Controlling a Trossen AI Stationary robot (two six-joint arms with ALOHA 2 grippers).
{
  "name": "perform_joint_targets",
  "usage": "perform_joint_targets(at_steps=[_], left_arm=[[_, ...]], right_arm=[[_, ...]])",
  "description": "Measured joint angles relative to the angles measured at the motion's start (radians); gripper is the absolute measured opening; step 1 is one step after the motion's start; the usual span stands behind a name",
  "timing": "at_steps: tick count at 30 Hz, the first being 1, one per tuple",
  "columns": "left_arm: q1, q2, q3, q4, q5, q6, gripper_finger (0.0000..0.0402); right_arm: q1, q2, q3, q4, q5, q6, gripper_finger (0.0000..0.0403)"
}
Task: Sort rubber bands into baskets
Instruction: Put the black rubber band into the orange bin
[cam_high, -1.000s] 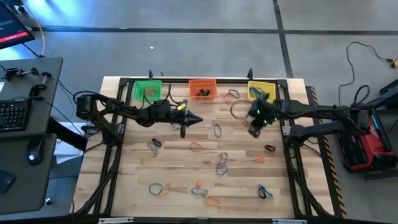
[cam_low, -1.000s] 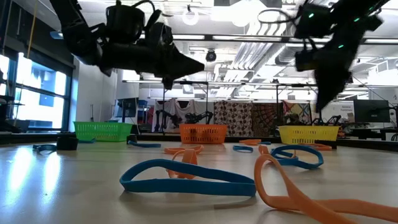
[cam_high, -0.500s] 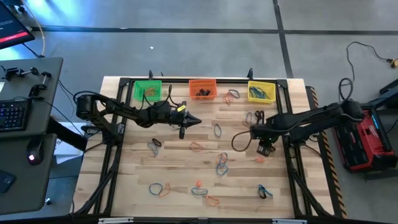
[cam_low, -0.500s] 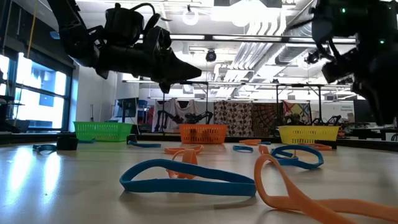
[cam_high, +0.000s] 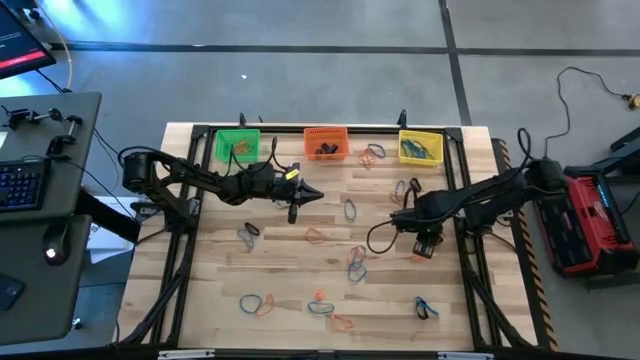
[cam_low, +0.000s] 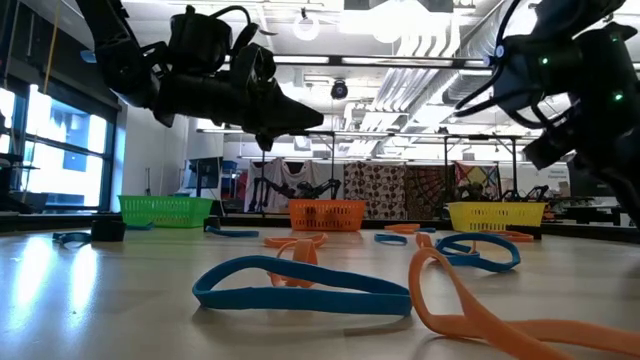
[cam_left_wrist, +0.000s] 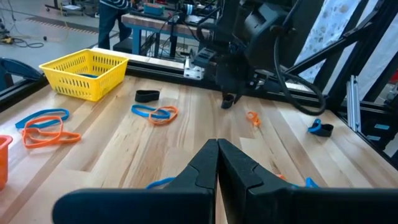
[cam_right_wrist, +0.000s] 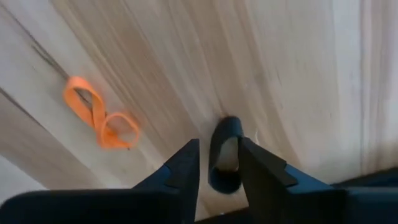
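Many rubber bands, orange, blue and black, lie scattered on the wooden table (cam_high: 280, 270). The green basket (cam_high: 237, 146), red-orange basket (cam_high: 326, 142) and yellow basket (cam_high: 421, 146) stand along the far edge. My right gripper (cam_high: 425, 246) points down at the table's right side. It is open, with its fingers on either side of a black rubber band (cam_right_wrist: 229, 123) that lies flat on the wood. An orange band (cam_right_wrist: 99, 118) lies close by. My left gripper (cam_high: 318, 194) is shut and empty, and hovers above the table's middle (cam_left_wrist: 217, 149). My right gripper comes from above, pointing down, with one finger (cam_right_wrist: 186, 163) on each side of the black band's loop (cam_right_wrist: 214, 168). The band lies flat on the table. I cannot tell whether the fingers touch it.
Blue and orange bands lie near the front edge (cam_low: 300, 290). More bands lie beside the yellow basket (cam_left_wrist: 87, 71) and at mid-table (cam_high: 355, 262). A dark frame (cam_high: 465, 250) runs along the table's sides. My right arm's cable loops out toward the middle (cam_high: 380, 238).
My right gripper has gone from beside the yellow basket toward the table's near edge and down. It now stands over the black band at the right side. My left arm has kept still.
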Motion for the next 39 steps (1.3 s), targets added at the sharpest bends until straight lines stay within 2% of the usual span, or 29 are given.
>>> perform_joint_targets(at_steps=[10, 15, 20, 25, 31, 35, 39], left_arm=[[0.000, 0.000, 0.000, -0.003, 0.023, 0.000, 0.0000], [0.000, 0.000, 0.000, -0.003, 0.024, -0.001, 0.0000], [0.000, 0.000, 0.000, -0.003, 0.026, -0.001, 0.0000], [-0.001, 0.000, 0.000, -0.004, 0.026, 0.010, 0.0008], [-0.028, 0.000, 0.001, -0.006, 0.023, 0.082, 0.0050], [-0.061, 0.000, 0.001, -0.007, -0.034, 0.141, 0.0087], [-0.111, 0.000, 0.004, -0.004, -0.113, 0.264, 0.0120]], right_arm=[[0.000, 0.070, 0.000, 0.020, 0.022, -0.026, 0.0008], [0.000, 0.054, 0.015, 0.022, 0.039, -0.012, 0.0002], [0.016, -0.016, 0.060, 0.090, 0.130, 0.011, 0.0001], [0.016, -0.101, 0.071, 0.355, 0.256, -0.008, 0.0000], [0.016, -0.122, 0.071, 0.716, 0.425, -0.137, 0.0000], [0.013, -0.119, 0.071, 0.917, 0.443, -0.222, 0.0000], [0.013, -0.119, 0.071, 1.070, 0.437, -0.260, 0.0000]])
